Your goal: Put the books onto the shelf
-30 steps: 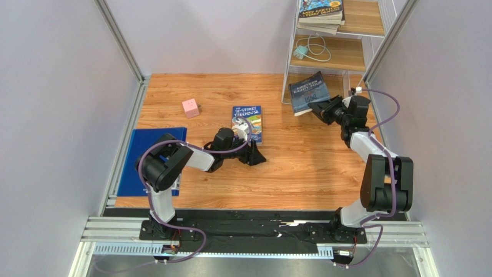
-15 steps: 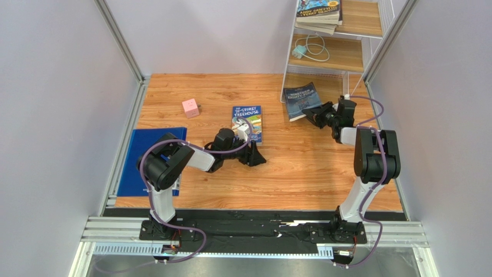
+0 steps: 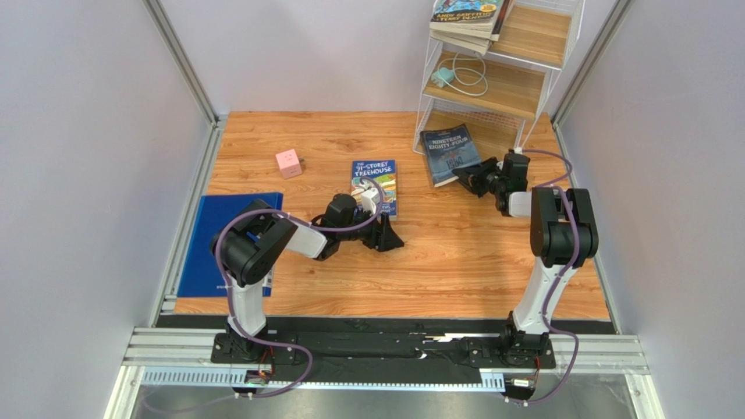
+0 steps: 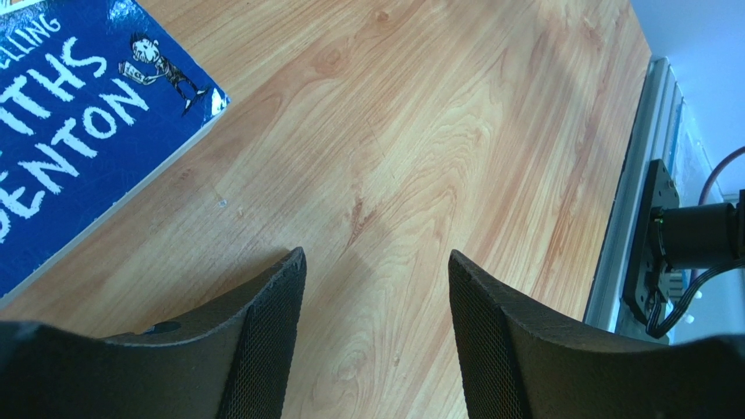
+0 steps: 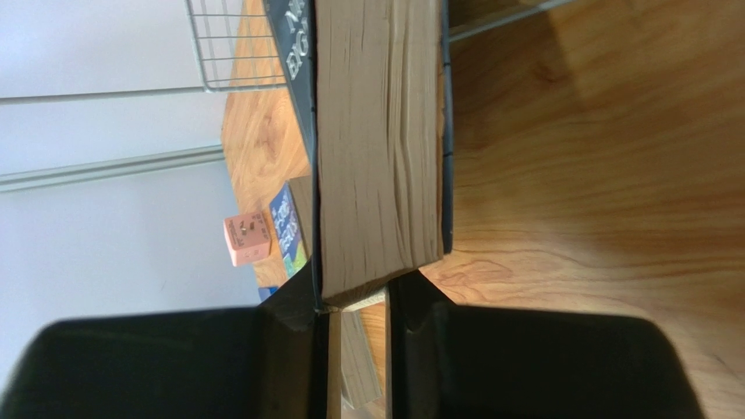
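Observation:
The grey-blue "Nineteen Eighty-Four" book hangs tilted at the foot of the white wire shelf. My right gripper is shut on its near corner. In the right wrist view the page edges run up from my right gripper towards the shelf wire. A blue Treehouse book lies flat mid-table, and its corner shows in the left wrist view. My left gripper rests low just in front of it, open and empty. More books are stacked on the top tier.
A pink cube sits left of the Treehouse book and shows as well in the right wrist view. A blue folder lies along the left edge. A pale cable with plug lies on the shelf's middle tier.
My right arm has carried the grey-blue book left and lower, against the shelf's foot. The shelf has shifted left and turned. The left arm has not moved.

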Controlling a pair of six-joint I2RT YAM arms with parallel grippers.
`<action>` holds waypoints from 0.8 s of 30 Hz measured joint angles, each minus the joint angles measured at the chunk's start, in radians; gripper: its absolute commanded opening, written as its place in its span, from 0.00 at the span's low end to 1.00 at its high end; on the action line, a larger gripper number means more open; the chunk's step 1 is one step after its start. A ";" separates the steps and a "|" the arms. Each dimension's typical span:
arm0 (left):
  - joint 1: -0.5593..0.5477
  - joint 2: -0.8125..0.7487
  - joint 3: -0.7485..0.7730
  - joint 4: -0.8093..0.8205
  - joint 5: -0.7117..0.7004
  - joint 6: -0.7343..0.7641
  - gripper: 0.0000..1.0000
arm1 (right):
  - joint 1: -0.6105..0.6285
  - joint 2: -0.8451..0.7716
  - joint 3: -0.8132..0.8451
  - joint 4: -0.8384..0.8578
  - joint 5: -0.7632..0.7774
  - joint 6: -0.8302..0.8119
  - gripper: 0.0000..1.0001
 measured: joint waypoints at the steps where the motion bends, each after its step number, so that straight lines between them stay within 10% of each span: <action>1: 0.000 0.003 0.004 0.001 0.001 0.000 0.66 | 0.000 -0.002 -0.014 0.010 0.012 0.003 0.00; 24: 0.000 0.005 0.006 0.006 0.002 0.000 0.66 | -0.108 -0.129 -0.176 0.062 0.136 0.023 0.00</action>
